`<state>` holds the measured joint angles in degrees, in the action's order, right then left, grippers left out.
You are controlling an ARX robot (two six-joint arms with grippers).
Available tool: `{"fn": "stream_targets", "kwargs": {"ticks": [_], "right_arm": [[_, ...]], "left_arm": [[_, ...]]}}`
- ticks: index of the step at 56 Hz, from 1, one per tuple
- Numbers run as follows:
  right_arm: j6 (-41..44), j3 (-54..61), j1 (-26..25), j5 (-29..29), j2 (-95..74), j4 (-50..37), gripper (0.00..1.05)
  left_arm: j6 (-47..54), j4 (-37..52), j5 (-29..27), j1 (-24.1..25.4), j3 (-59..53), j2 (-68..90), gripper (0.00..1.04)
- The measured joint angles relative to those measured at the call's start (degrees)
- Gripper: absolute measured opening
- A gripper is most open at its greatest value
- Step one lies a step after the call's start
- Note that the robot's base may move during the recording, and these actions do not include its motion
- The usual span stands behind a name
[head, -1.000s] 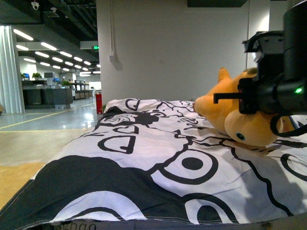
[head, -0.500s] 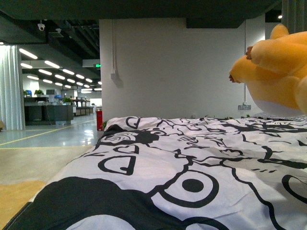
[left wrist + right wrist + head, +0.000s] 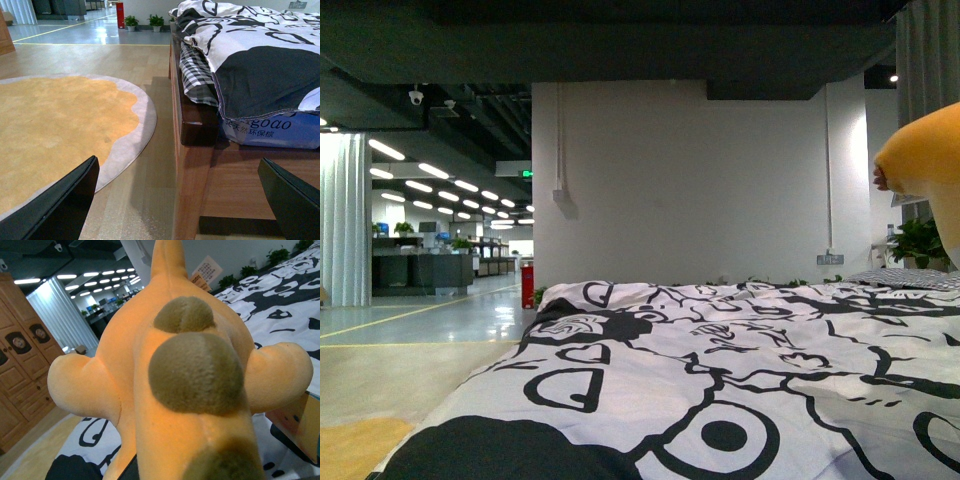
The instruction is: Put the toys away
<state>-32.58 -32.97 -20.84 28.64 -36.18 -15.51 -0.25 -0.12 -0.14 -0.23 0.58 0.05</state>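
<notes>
The orange-yellow plush toy (image 3: pixel 175 390) fills the right wrist view, with brown spots down its back and a paper tag (image 3: pixel 206 271) at its far end. My right gripper is shut on the plush toy and holds it lifted above the bed; its fingers are hidden under the plush. In the front view only an orange edge of the toy (image 3: pixel 928 160) shows at the far right, above the black-and-white duvet (image 3: pixel 720 380). My left gripper (image 3: pixel 185 200) is open and empty, low beside the wooden bed frame (image 3: pixel 192 125), its dark fingers (image 3: pixel 60 200) wide apart.
A round orange rug (image 3: pixel 55 125) with a pale border lies on the wooden floor beside the bed. A wooden wardrobe (image 3: pixel 22 375) stands to one side. A white wall (image 3: pixel 690 180) rises behind the bed, with potted plants (image 3: pixel 920 245) by it and an open hall at left.
The plush toy has gone from lying on the bed to being held up and carried right, almost out of the front view. The right arm no longer shows there. The front view has tilted upward.
</notes>
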Motion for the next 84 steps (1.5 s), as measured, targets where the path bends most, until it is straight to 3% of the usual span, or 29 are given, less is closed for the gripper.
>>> {"fn": "stream_targets", "kwargs": {"ticks": [44, 49, 52, 56, 69, 75, 84], "right_arm": [[-1.03, 2.86, -0.74, -0.37, 4.85, 3.26, 0.08], [13.9, 2.97, 3.54, -11.43, 7.48, 15.56, 0.08], [23.78, 7.26, 6.1, -15.06, 9.9, 15.61, 0.08], [28.28, 11.67, 8.59, -17.14, 12.28, 14.32, 0.08], [31.26, 18.64, 12.87, -21.07, 17.2, 12.11, 0.08], [31.74, 21.2, 18.47, -27.96, 19.23, 11.82, 0.08], [32.04, 24.3, 20.59, -28.11, 21.79, 11.23, 0.08]], "left_arm": [[-0.02, 0.0, 0.0, 0.0, 0.0, 0.0, 0.98], [-0.02, 0.0, -0.02, 0.0, 0.0, 0.0, 0.98], [-0.02, 0.0, 0.0, 0.0, 0.0, 0.0, 0.98], [0.0, 0.0, 0.0, 0.0, 0.0, 0.0, 0.98], [0.0, 0.0, 0.0, 0.0, 0.0, 0.0, 0.98], [0.0, 0.0, -0.02, 0.0, 0.0, 0.0, 0.98], [-0.02, 0.0, -0.02, 0.0, 0.0, 0.0, 0.98]]}}
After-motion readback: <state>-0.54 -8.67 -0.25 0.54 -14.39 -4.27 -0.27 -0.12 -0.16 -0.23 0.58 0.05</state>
